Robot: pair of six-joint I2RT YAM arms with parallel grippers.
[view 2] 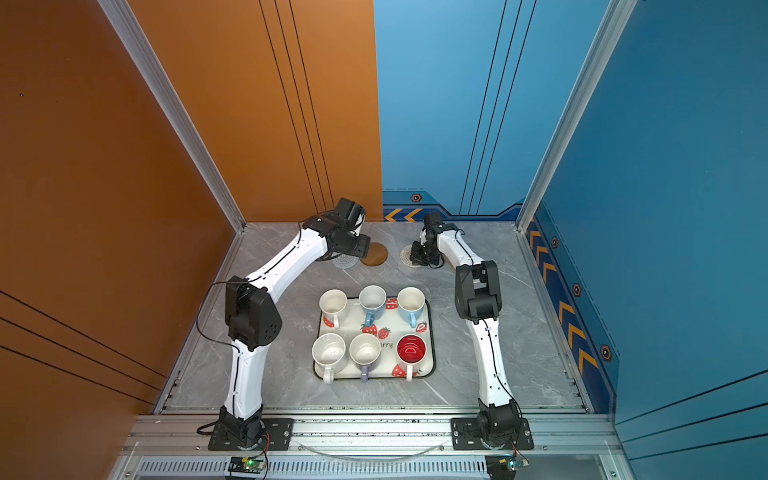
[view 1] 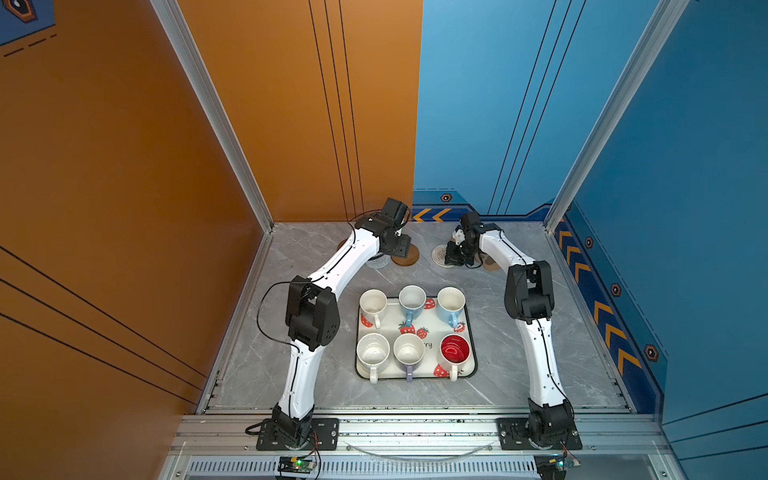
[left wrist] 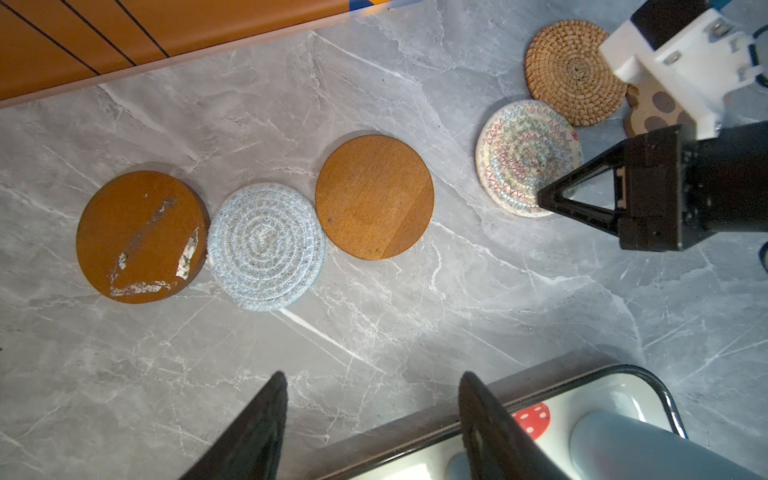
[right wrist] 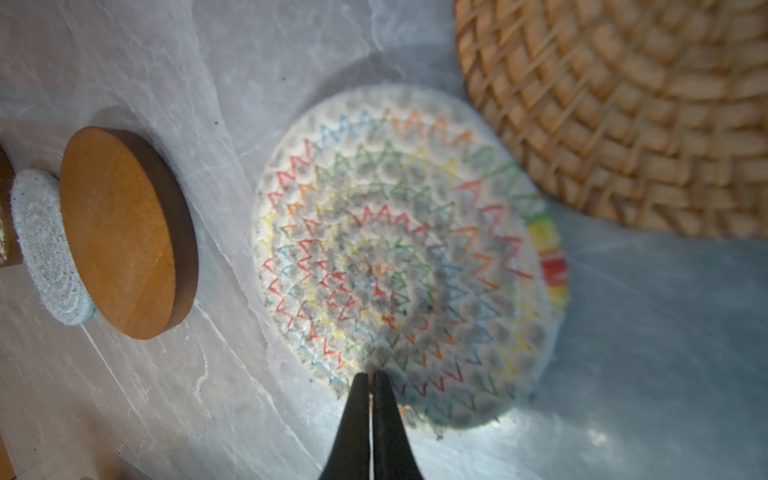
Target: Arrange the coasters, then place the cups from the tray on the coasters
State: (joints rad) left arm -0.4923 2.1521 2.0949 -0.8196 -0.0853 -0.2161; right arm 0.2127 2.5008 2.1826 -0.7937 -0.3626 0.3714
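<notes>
Presently, six coasters (view 1: 405, 258) are laid in a row along the far part of the table (view 1: 498, 386). From the left are seen a scuffed brown disc (left wrist: 141, 237), a grey spiral (left wrist: 266, 247) touching it, and a clean brown disc (left wrist: 374, 197) just beside that. Well to the right is a cream spiral (left wrist: 525, 156) stitched with coloured zigzags. A rattan round (left wrist: 569, 68) lies just beyond it, and a paw-print mat (left wrist: 652, 112) is half hidden by the right arm.

The right gripper (right wrist: 371, 376) is clenched, its tips set on the cream spiral's near-right rim. The left gripper (left wrist: 372, 382) is released and held above bare table between the row and the tray (view 1: 432, 322).

On the strawberry-printed tray, nearer, six cups (view 2: 332, 305) are stood in two rows. At the far side are a plain white (view 1: 372, 303) and two light blue (view 1: 412, 298) (view 1: 451, 301). At the near side are a speckled white (view 1: 372, 351), a lavender (view 1: 409, 349) and a red-lined one (view 1: 455, 349).
</notes>
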